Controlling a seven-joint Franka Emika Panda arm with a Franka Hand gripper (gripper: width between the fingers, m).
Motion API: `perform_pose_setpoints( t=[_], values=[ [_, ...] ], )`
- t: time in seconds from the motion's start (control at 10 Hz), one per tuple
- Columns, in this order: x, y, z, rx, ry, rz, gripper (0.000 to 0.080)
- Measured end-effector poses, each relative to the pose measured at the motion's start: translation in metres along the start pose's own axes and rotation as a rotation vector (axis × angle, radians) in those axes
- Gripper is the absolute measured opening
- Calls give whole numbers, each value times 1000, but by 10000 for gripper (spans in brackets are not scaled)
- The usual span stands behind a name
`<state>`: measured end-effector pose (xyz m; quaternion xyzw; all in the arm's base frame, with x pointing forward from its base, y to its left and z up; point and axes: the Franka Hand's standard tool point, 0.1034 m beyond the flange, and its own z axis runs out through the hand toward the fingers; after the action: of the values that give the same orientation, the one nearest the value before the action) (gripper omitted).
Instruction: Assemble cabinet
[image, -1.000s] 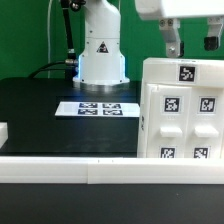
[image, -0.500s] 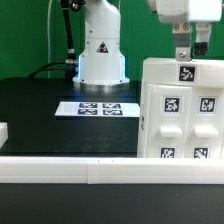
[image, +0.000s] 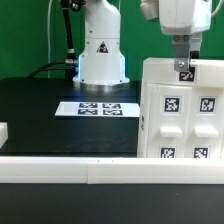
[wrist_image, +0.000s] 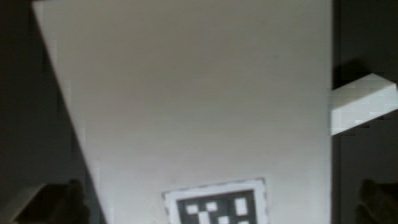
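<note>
**Lining up on the cabinet's top edge**

From my seat, the cabinet (image: 182, 110) stands upright at the front corner of the worktop on the exterior view's right, just behind the white front rail (image: 110, 171). Its tagged panels face the camera. The gripper (image: 182, 66) hangs directly above its top edge, with one silver-grey finger reaching down to the upper tag. The jaws stand wide open: the exterior view shows both fingers, and the wrist view is filled by a white face of the cabinet (wrist_image: 196, 100) with a tag at its edge. I see nothing held.

I judge this step to be a grasp or press at the top of the cabinet. To do it well, I would centre the fingers across the wall thickness before descending, keep the wrist square to the panel, and descend slowly, since a tall box near the table edge may tip if pushed off-centre.

The marker board (image: 98, 108) lies well apart, mid-table before the robot base (image: 102, 55). A small white block (image: 3, 132) sits at the opposite edge.
</note>
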<state>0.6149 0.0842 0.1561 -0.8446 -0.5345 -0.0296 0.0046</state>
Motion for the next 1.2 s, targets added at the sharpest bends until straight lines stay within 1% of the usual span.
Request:
perform_pose_setpoints(
  t=[0.1, 0.2, 0.7, 0.8, 1.2],
  values=[
    [-1, 1, 0, 0, 0, 2, 672],
    [-2, 1, 0, 0, 0, 4, 552],
    [-3, 2, 0, 0, 1, 80, 556],
    [-3, 2, 0, 0, 0, 188, 556],
    [-3, 1, 1, 1, 1, 466, 556]
  ],
)
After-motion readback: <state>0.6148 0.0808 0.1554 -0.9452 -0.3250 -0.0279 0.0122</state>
